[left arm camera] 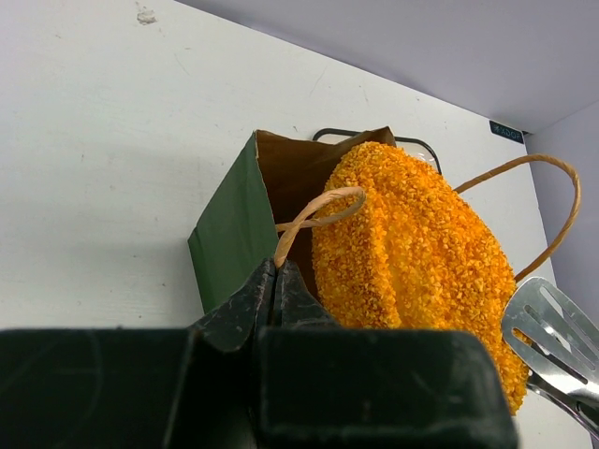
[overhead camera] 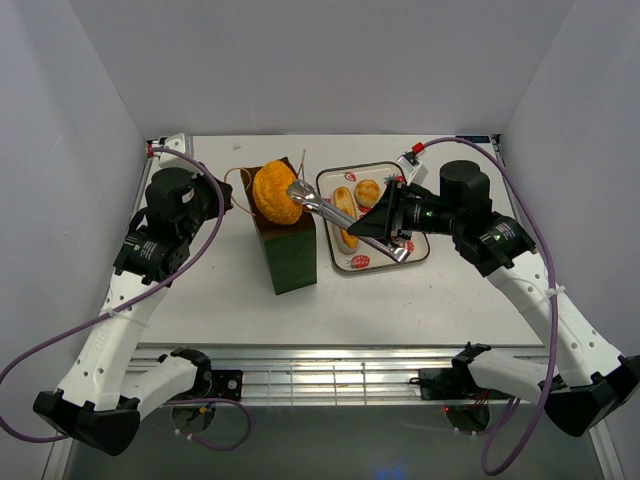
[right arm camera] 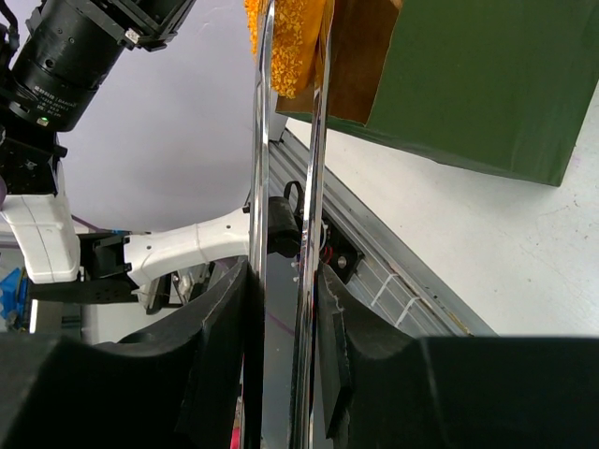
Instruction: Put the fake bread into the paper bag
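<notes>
The dark green paper bag stands upright left of the tray. The large oval orange bun sits in its open mouth, sticking out above the rim. My left gripper is shut on one tan loop handle of the bag. My right gripper is shut on metal tongs, whose tips pinch the bun. In the right wrist view the tong arms run up to the bun at the bag. A long roll and a small round bun lie on the tray.
The white strawberry-printed tray lies right of the bag, partly under my right gripper. The second handle arcs behind the bun. White walls enclose the table on three sides, and a metal rail runs along the near edge.
</notes>
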You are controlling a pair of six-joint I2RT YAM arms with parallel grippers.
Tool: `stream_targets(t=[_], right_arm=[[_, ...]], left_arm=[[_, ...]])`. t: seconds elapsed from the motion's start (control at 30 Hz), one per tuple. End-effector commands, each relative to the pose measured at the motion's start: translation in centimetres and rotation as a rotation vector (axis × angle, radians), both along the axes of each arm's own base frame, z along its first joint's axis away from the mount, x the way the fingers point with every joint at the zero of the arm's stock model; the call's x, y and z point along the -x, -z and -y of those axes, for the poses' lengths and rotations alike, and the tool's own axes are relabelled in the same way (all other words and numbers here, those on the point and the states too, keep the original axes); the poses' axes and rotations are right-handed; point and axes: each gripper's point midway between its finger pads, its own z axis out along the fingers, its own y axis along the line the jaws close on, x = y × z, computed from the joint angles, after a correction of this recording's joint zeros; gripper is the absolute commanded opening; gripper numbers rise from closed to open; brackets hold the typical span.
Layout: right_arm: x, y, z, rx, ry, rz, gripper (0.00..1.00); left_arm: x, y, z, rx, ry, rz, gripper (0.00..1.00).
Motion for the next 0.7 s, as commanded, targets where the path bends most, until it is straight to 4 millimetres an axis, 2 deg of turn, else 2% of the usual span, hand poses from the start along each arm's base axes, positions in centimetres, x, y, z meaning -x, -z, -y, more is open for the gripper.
stream_targets(t=[0.0, 0.3, 0.67], right_arm=[[-0.03, -1.81, -0.33, -0.043, -0.016, 0.086, 0.17], [0.11, -1.42, -0.01, -0.026, -0.006, 0.088, 0.33], [0.26, -1.06, 0.04, -0.024, -0.008, 0.084, 0.43]], left_arm=[[0.50, -1.43, -0.07, 0.025, 0.008, 0.041, 0.00], [0.74, -1.61, -0.06, 0.030, 0.012, 0.046, 0.00], [0.98, -1.41, -0.07, 0.034, 0.014, 0.042, 0.00]])
